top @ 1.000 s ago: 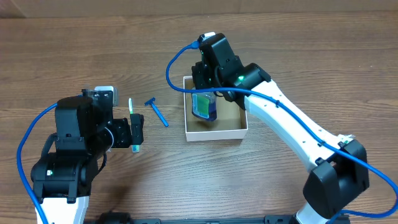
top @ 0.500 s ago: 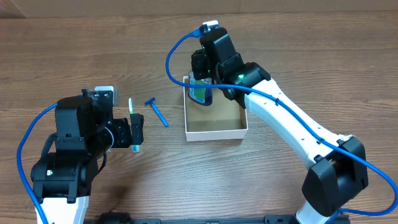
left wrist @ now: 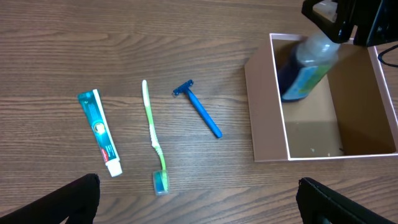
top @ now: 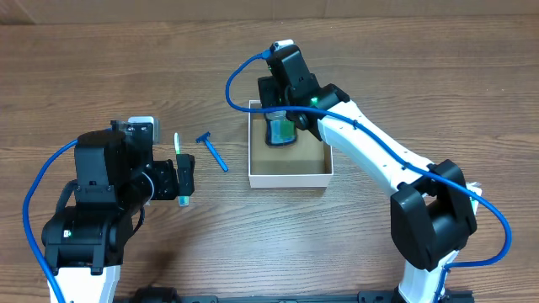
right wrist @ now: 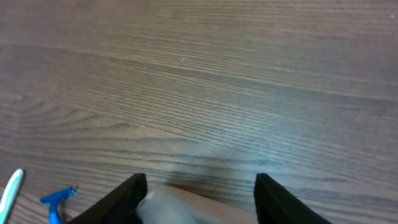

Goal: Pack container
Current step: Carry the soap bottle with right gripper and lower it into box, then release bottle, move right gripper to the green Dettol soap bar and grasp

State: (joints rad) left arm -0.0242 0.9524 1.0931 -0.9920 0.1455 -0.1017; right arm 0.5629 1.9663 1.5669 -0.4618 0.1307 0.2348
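The right arm reaches across the wood-grain surface point(top: 379, 50). Its right hand point(top: 282, 118) is letting go of the top of a blue-green bottle point(top: 280, 132), which leans in the far left corner of the container point(top: 290, 179). A second ago the bottle hung over the container's middle; now it sits lower and further back. The left hand point(top: 184, 178) has not moved, and its fingers are spread wide. Left of the container lie a razor point(left wrist: 199, 109), a toothbrush point(left wrist: 152, 134) and a toothpaste tube point(left wrist: 99, 132).

One container point(top: 290, 178), one bottle point(left wrist: 305, 71), one razor point(left wrist: 202, 112), one toothbrush point(left wrist: 151, 127), one toothpaste tube point(left wrist: 102, 132).
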